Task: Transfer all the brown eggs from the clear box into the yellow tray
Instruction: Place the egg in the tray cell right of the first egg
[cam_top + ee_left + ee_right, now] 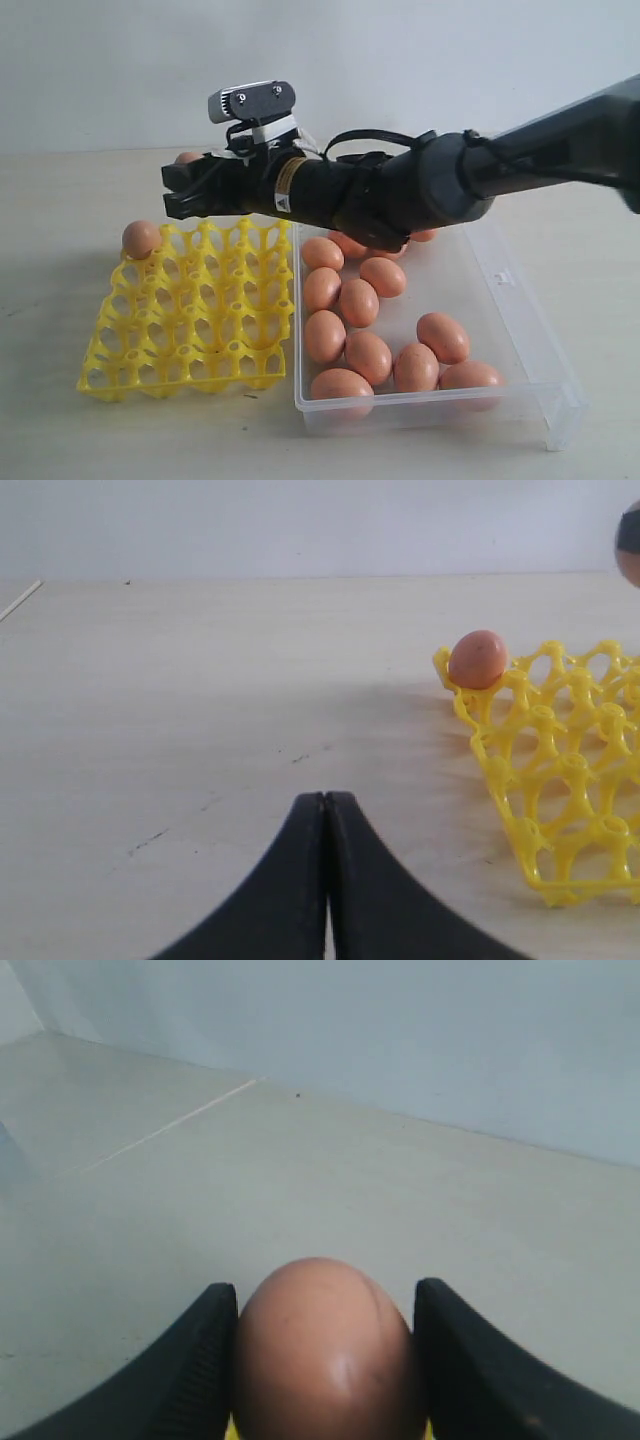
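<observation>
Egg [325, 1355] in R end effector [173, 192] over yellow tray [108, 372]; clear box [522, 330] beside.

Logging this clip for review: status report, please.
Left end effector shut, empty. Right end effector shut on brown egg, above yellow tray. One egg in tray corner; other eggs in clear box. No obstruction seen.

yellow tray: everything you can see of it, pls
The yellow tray is a bright, glossy, plastic-looking lattice, roughly square, with open cups and raised peaks between them. It lies flat on the pale table, right beside the clear box; whether they touch is unclear. One brown egg sits in its far-left corner cup, and the other visible cups are empty. The right hand, shut on a second egg, hovers over its far edge, apparently clear of it.
</observation>
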